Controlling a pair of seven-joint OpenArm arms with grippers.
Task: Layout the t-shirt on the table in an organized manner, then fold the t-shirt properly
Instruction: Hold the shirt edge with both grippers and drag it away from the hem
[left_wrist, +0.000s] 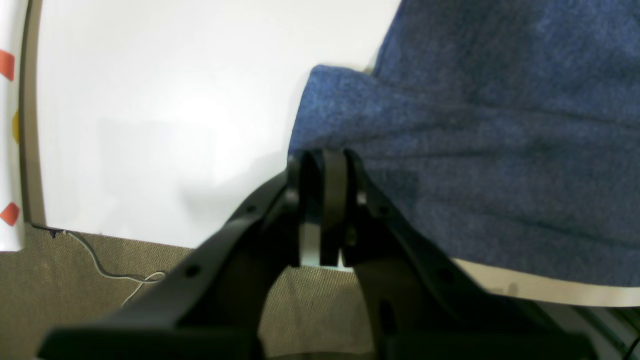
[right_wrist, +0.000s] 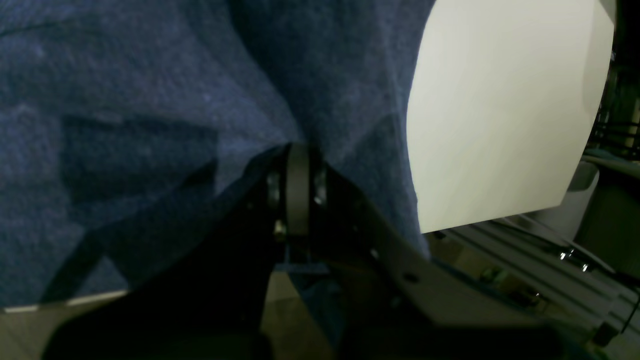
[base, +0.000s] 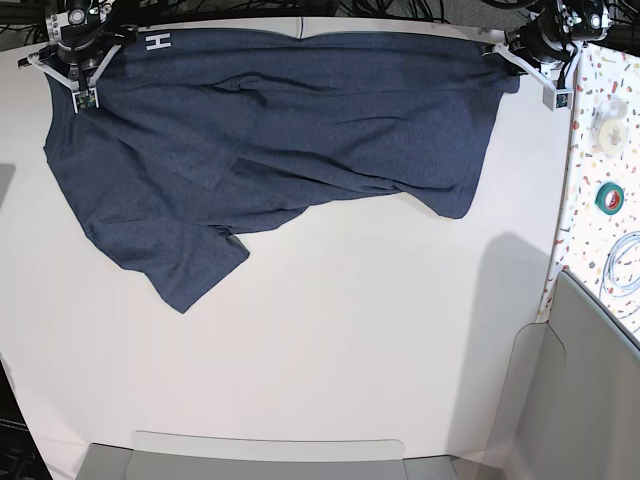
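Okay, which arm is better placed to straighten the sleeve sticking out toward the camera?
Probably the right: its gripper is at the shirt's same side as that sleeve.

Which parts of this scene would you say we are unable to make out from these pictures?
- Lettering on the t-shirt: base view, only an "H" shows; folded cloth likely hides more.
- Right hand's fingertips: right wrist view, lost in dark shadow.
- Table's near edge: base view, behind grey panels.

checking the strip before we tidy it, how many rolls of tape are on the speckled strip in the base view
2: a clear roll near the top, and a teal roll below it. Others outside the view can't be ruled out.
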